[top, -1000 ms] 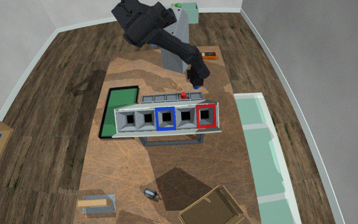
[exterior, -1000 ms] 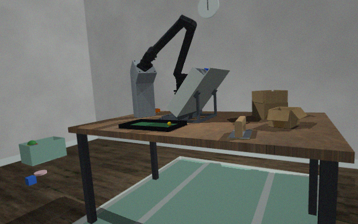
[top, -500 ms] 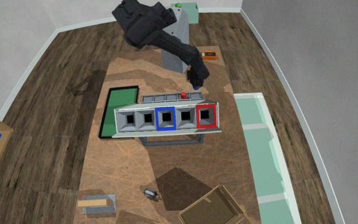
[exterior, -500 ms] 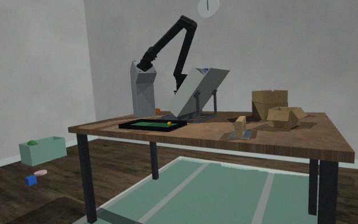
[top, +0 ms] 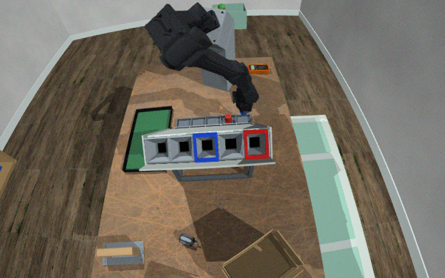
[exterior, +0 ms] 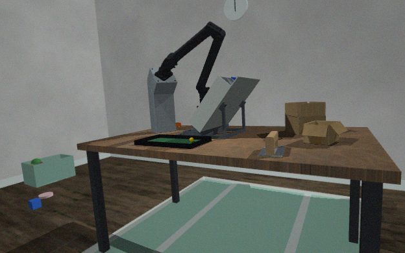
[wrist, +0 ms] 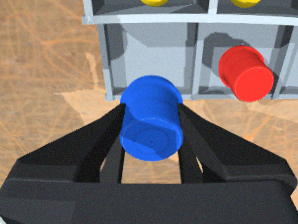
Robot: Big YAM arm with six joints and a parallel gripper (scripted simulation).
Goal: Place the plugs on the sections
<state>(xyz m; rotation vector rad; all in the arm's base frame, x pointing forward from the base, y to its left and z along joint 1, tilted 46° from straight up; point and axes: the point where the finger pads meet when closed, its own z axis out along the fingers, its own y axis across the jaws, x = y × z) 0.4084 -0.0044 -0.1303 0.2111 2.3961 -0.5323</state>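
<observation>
The blue plug (top: 244, 113) (wrist: 151, 120) is gripped between the fingertips of the gripper (top: 244, 107) (wrist: 151, 112), near the flat front part of the end section (wrist: 155, 55). Beside that section, the red plug (top: 228, 118) (wrist: 246, 74) is seated in the next one. If the blue plug is released too early, the front lip could be caught and the plug tipped; if it is carried sideways, the red plug could be knocked.
</observation>
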